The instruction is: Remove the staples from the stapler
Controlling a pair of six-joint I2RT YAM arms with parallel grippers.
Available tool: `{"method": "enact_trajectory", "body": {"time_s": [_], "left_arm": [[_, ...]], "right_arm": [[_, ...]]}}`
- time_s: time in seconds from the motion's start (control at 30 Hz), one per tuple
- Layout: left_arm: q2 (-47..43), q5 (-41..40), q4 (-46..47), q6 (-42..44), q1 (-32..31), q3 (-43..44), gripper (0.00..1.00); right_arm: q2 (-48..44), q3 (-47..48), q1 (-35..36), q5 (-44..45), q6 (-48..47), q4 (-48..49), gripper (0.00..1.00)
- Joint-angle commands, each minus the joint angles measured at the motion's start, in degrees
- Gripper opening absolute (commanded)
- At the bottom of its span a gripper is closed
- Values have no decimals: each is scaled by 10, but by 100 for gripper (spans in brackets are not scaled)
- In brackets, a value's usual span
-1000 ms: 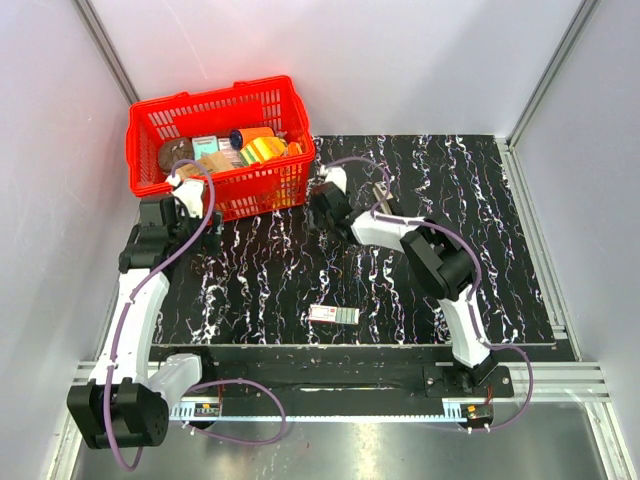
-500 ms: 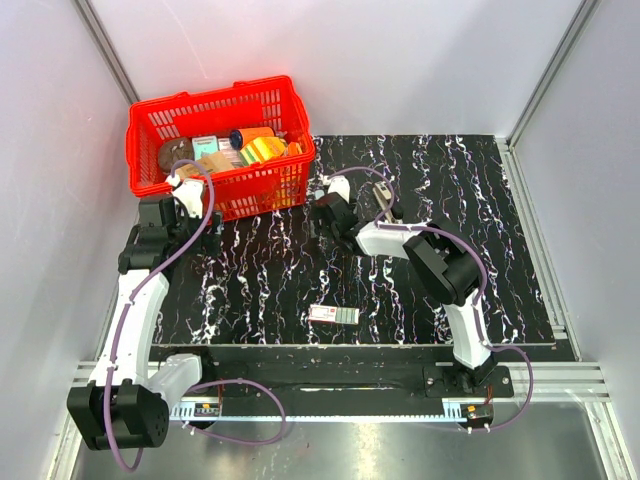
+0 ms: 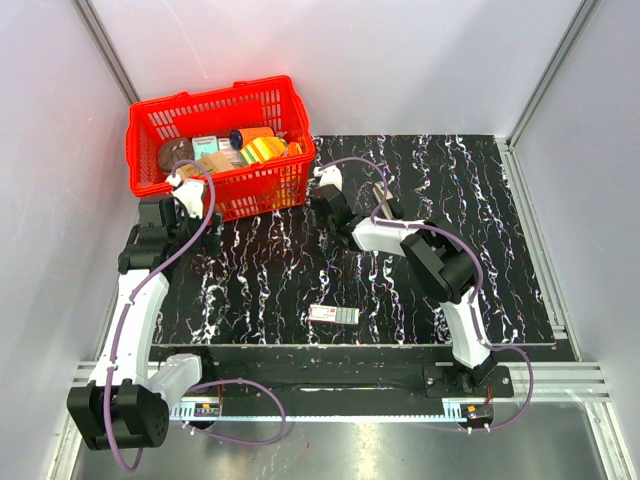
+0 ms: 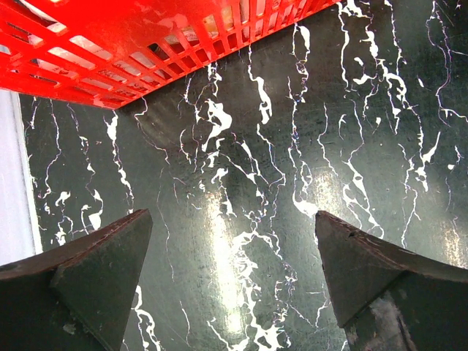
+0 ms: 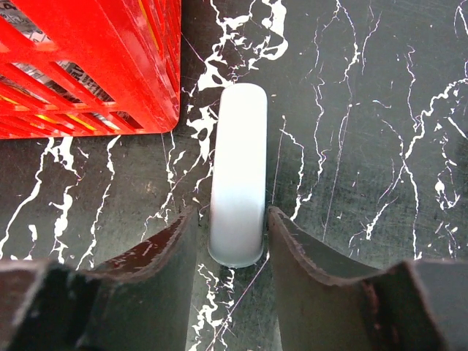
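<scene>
— Where is the small, slim, pale blue-white plastic stapler (image 5: 238, 146)?
— Lying flat on the black, white-veined mat (image 5: 365, 146), just beside a corner of the red plastic lattice basket (image 5: 110, 66).
— And the right gripper (image 5: 232, 219)?
— Half spread, straddling the stapler's near end; a sliver of mat shows on one side.
— The left gripper (image 4: 232, 219)?
— Spread wide above the mat, holding nothing

Basket (image 5: 88, 66) cropped; stapler (image 5: 238, 168) underside hidden

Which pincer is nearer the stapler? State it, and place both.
Right. The right pincer straddles the stapler, a jaw on either side. The left pincer hangs over bare mat by the red basket, away from it.
</scene>
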Motion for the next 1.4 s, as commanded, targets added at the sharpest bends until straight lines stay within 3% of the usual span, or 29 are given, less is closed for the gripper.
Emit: {"method": "enact_trajectory", "body": {"time_s": [0.0,0.1,0.37,0.73,0.9,1.07,1.2,1.37], "left_arm": [[-4,1,11,6,4,13,99],[-10,-2,11,11,4,12,99],[-30,3,2,19,4,6,99],[-47,11,-1,32,4,-14,99],[-49,18,-1,43,4,-24,99],[-49,33,0,57,4,-32,99],[-47,90,3,63,4,-47,99],[-45,229,15,55,3,-51,99]], "right_arm": [[7,20,1,12,-4,6,47],[6,17,1,11,3,-8,46],[-25,-18,11,-8,31,-17,30],[-144,-126,140,37,108,-28,22],[-137,-94,208,74,155,-85,22],[-117,-48,225,61,196,-117,20],[-128,-21,224,60,227,-111,17],[-154,-14,220,68,290,-75,6]]}}
